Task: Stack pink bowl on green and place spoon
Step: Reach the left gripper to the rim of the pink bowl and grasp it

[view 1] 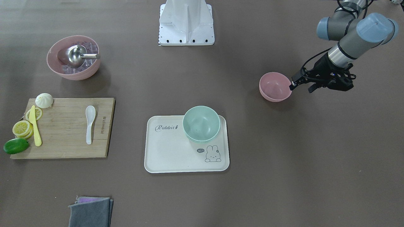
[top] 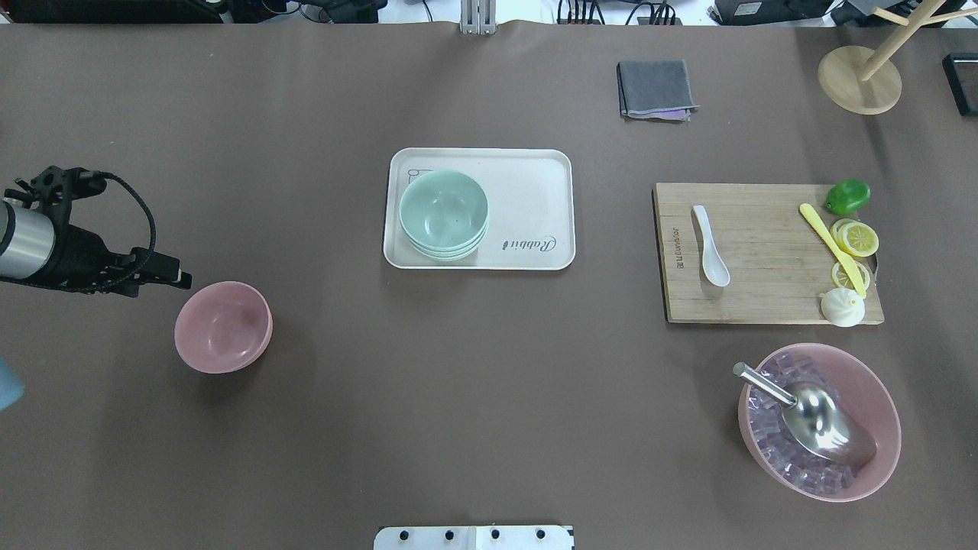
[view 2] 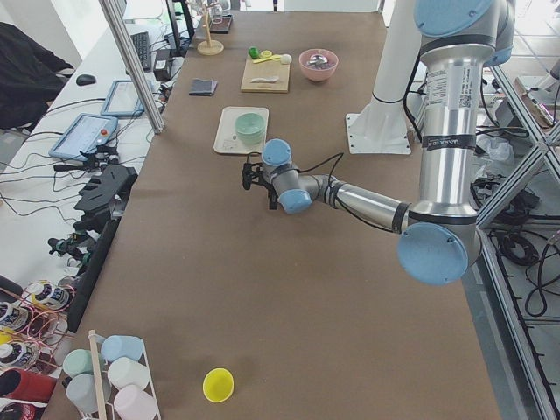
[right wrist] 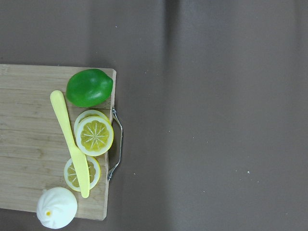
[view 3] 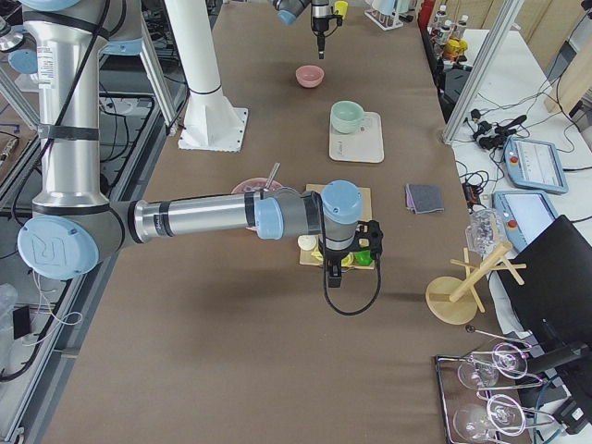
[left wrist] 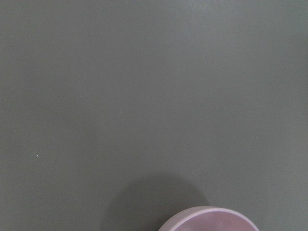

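Observation:
The empty pink bowl [view 1: 275, 86] stands on the table, apart from the tray; it also shows in the overhead view [top: 223, 326] and at the bottom edge of the left wrist view [left wrist: 211, 219]. My left gripper [view 1: 301, 87] hovers beside its rim, looks open and holds nothing. Green bowls [view 1: 201, 123] sit stacked on a corner of the white tray [view 1: 170, 151]. The white spoon [view 1: 90, 124] lies on the wooden cutting board [view 1: 63, 138]. My right gripper [view 3: 347, 252] hangs over the board's end with the lime; it is open.
A large pink bowl [view 1: 73, 57] with ice cubes and a metal scoop stands near the board. A lime [right wrist: 89, 87], lemon slices [right wrist: 94, 135], a yellow knife [right wrist: 70, 142] and a bun [right wrist: 57, 207] lie on the board. A grey cloth [view 1: 90, 212] lies at the far edge.

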